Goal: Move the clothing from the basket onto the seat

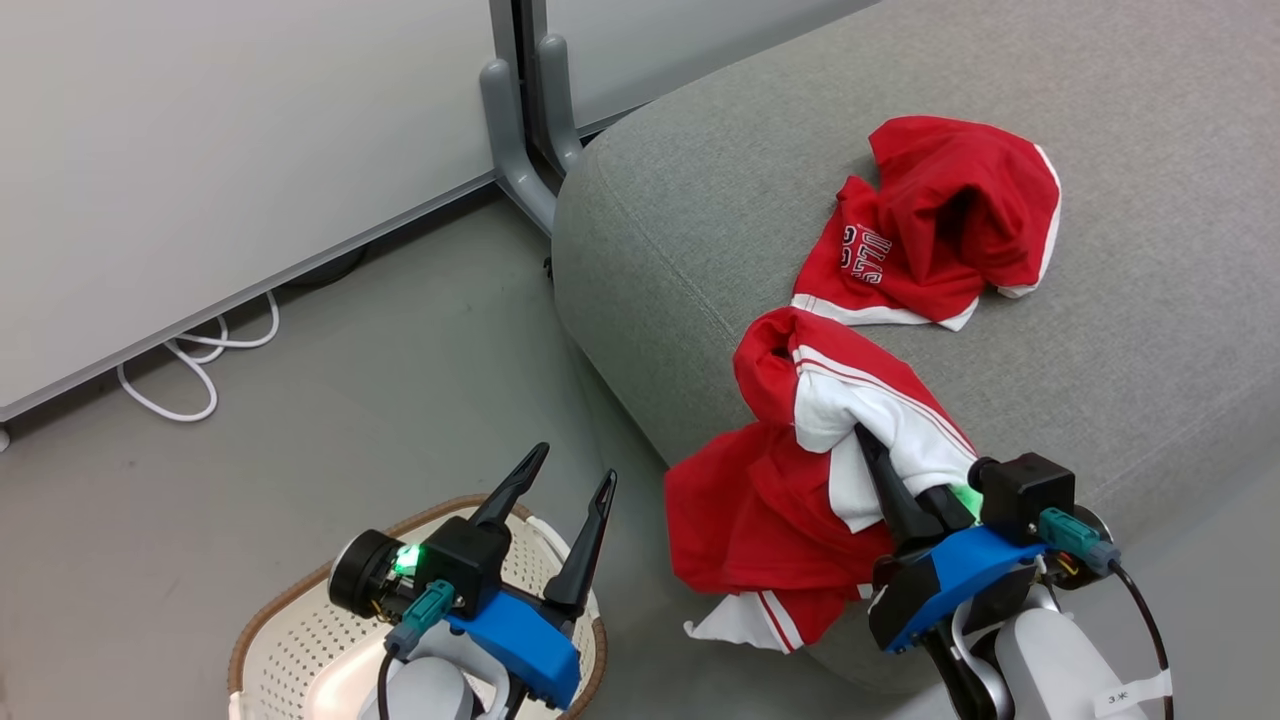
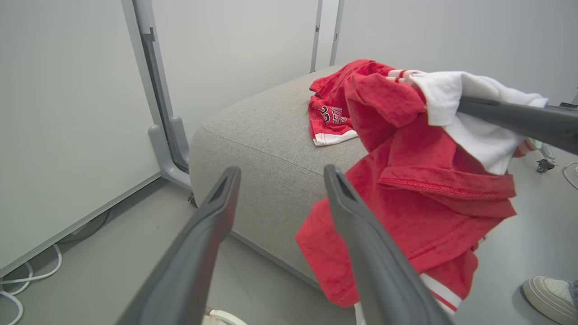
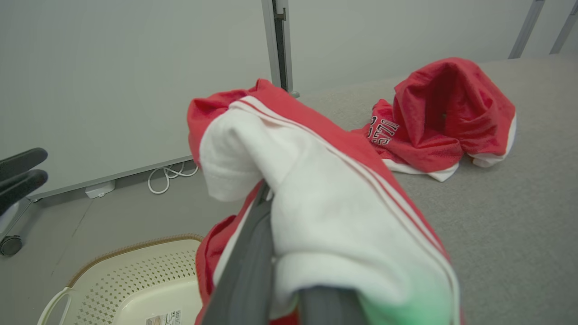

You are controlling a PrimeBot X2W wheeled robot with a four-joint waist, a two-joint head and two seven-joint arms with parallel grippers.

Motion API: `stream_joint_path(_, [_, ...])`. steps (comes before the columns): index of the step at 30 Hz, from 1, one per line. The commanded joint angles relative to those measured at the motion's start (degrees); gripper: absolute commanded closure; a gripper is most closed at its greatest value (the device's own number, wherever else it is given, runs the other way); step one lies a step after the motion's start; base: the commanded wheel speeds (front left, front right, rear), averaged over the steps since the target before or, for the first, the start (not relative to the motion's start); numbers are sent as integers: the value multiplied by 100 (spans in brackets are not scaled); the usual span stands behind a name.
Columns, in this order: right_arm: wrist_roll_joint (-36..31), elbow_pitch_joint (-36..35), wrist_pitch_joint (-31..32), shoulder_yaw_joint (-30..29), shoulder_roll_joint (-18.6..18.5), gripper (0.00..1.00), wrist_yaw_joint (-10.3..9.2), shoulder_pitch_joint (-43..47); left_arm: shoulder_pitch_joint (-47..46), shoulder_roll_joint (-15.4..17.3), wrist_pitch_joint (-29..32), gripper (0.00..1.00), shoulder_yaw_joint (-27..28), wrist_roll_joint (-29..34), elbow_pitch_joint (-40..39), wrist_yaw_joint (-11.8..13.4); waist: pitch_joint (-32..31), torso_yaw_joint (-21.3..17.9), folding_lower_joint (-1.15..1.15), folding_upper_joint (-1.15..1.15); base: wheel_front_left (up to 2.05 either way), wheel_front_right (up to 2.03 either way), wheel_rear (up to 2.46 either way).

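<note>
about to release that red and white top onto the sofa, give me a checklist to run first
1. Right gripper grip on the striped-trim garment: shut on its white panel, ok.
2. Garment fully over the seat: not ok, its lower half hangs over the front edge.
3. Lettered garment lies further in on the seat, apart from the gripper: ok.
4. Left gripper open, above the basket, touching no cloth: ok.
5. Basket emptied: cannot tell, the part in sight is bare but the left arm hides some.
6. Person's shoe beside the seat, clear of the arms: ok.
</note>
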Motion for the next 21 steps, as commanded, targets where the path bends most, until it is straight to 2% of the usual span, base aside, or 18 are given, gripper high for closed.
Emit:
stream_joint_path(1, [17, 3, -50, -35, -4, 100, 2, -54, -120, 23, -27, 0, 1, 2, 9, -13, 25, 50, 0, 0, 0, 0, 0])
stream_joint_path(11, [-11, 39, 23, -546, -4, 100, 2, -628, -337, 34, -28, 0, -93, 50, -23, -13, 319, 257, 0, 0, 0, 0, 0])
stream_joint_path(16, [-212, 100, 279, -1072, -47, 100, 2, -1481, -496, 151, -28, 0, -128, 89, -74, -13, 683, 360, 0, 0, 0, 0, 0])
stream_joint_path(21, [-176, 124, 557, -1647, -372, 100, 1, -2544, -772, 291, -28, 0, -221, 146, -213, -13, 1187, 576, 0, 0, 0, 0, 0])
